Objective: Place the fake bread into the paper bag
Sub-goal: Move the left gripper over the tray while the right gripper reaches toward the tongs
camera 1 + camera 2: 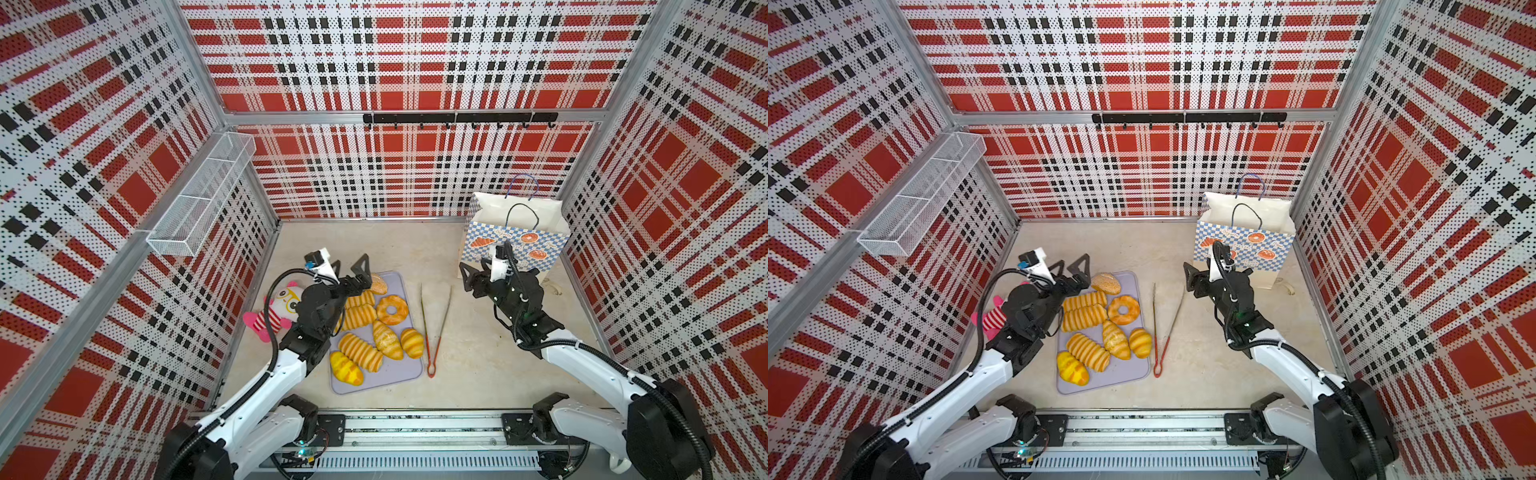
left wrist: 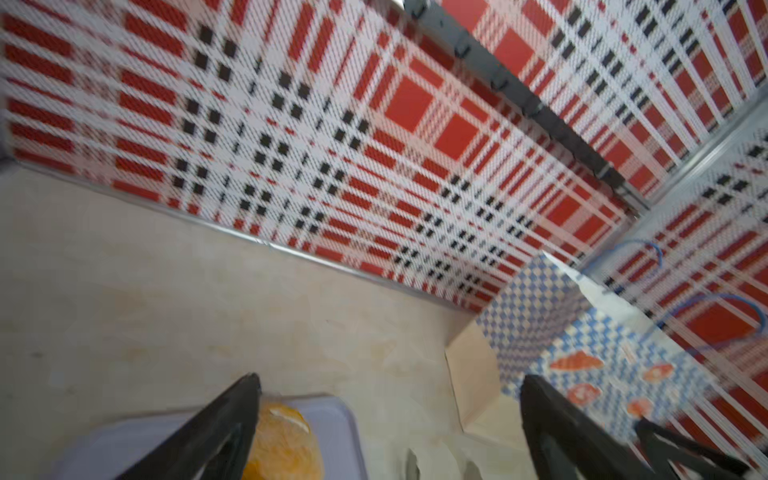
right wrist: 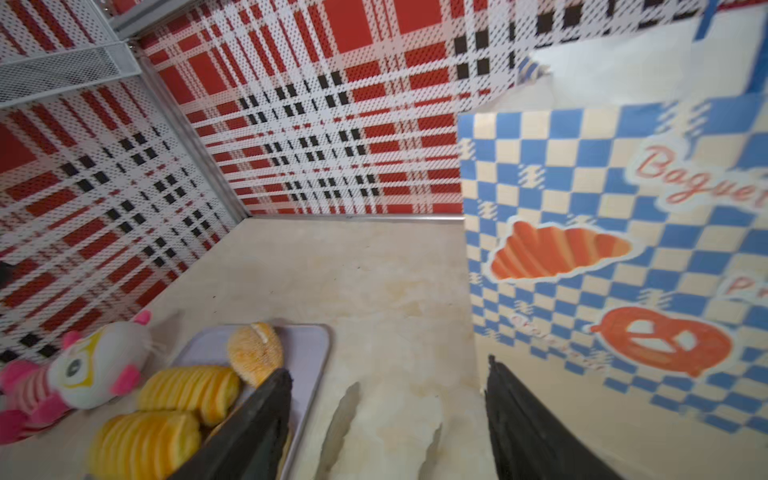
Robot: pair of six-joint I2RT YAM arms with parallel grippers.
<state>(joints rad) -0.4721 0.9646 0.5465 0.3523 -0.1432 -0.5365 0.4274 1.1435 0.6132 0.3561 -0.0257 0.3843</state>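
The fake bread lies on a lavender tray (image 1: 395, 374): ridged long loaves (image 1: 359, 316), a ring donut (image 1: 392, 309), a croissant (image 1: 387, 340) and a seeded bun (image 1: 379, 284). The paper bag (image 1: 515, 245) stands upright and open at the back right, its blue-and-white checkered front facing forward. My left gripper (image 1: 350, 262) hovers open over the tray's far left corner, and in the left wrist view the bun (image 2: 282, 444) lies beside one of its fingers. My right gripper (image 1: 498, 270) is open and empty just in front of the bag (image 3: 602, 249).
Red tongs (image 1: 432, 328) lie on the table between the tray and my right arm. A pink-and-white striped plush doll (image 1: 276, 309) lies left of the tray, partly under my left arm. A wire basket (image 1: 203, 195) hangs on the left wall and a hook rail (image 1: 459, 118) on the back wall.
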